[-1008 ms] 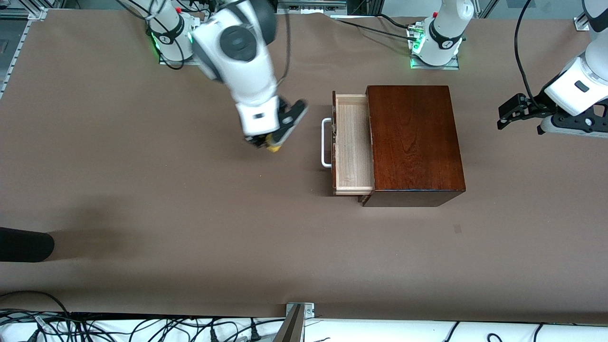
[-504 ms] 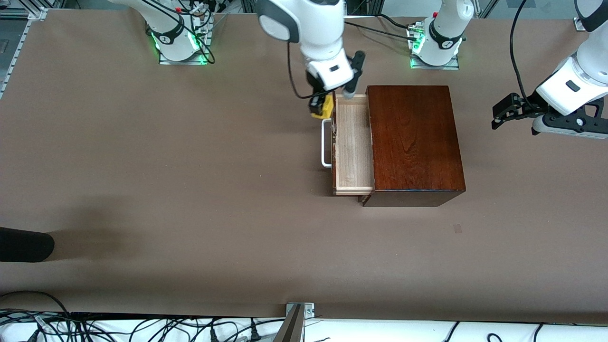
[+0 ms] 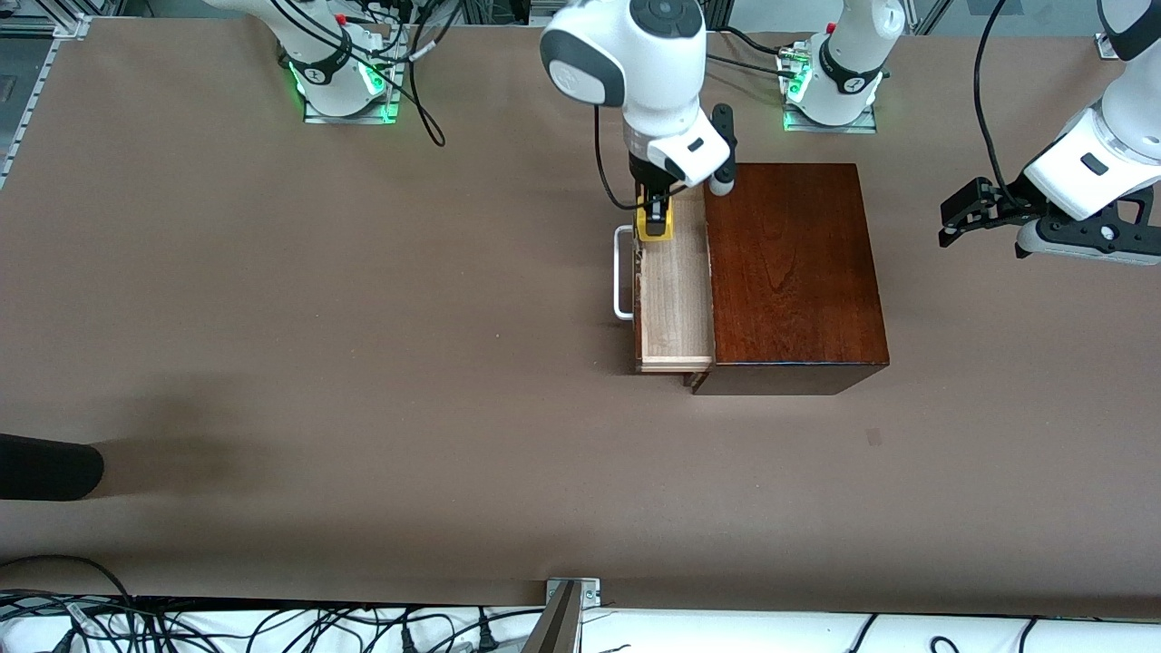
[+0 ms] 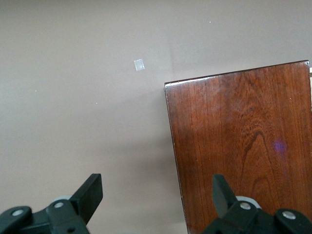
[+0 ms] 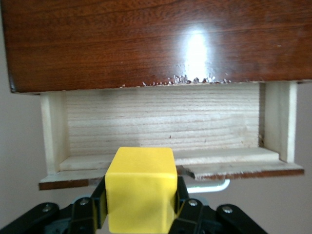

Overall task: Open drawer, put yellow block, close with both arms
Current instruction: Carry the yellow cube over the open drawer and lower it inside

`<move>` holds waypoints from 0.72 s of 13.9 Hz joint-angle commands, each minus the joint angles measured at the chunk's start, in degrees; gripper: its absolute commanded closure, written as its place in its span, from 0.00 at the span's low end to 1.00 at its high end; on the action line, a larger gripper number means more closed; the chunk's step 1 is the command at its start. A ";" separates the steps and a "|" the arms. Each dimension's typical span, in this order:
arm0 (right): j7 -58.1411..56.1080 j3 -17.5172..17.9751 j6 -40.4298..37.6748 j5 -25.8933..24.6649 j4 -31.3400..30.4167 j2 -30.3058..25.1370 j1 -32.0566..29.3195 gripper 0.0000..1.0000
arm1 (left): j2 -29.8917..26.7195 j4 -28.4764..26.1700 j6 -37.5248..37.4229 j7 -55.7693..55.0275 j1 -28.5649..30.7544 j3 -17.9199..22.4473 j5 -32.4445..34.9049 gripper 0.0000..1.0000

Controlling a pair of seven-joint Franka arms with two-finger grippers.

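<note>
The reddish-brown wooden box [image 3: 789, 272] stands mid-table with its drawer [image 3: 676, 299] pulled out, pale tray showing, white handle [image 3: 621, 272] toward the right arm's end. My right gripper [image 3: 655, 218] is shut on the yellow block [image 3: 654, 227] and holds it over the drawer's front edge at the end nearest the bases. In the right wrist view the block [image 5: 141, 187] sits between the fingers above the open drawer [image 5: 161, 129]. My left gripper [image 3: 961, 218] is open and empty, in the air past the box's end; in the left wrist view one finger is over bare table and the other over the box top [image 4: 243, 146].
A dark rounded object [image 3: 45, 467] lies at the table edge at the right arm's end, nearer the front camera. Cables [image 3: 272, 626] run along the front edge. A small pale mark [image 3: 873, 437] lies on the table, nearer the camera than the box.
My right gripper has carried the yellow block across the table from the open area to over the drawer's front edge. The left arm shifted slightly and now waits.
</note>
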 commanded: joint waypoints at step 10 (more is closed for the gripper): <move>-2.20 -1.94 -1.51 -1.96 3.66 4.37 4.81 1.00 | 0.30 1.05 -0.32 1.18 0.25 -0.10 -0.47 0.00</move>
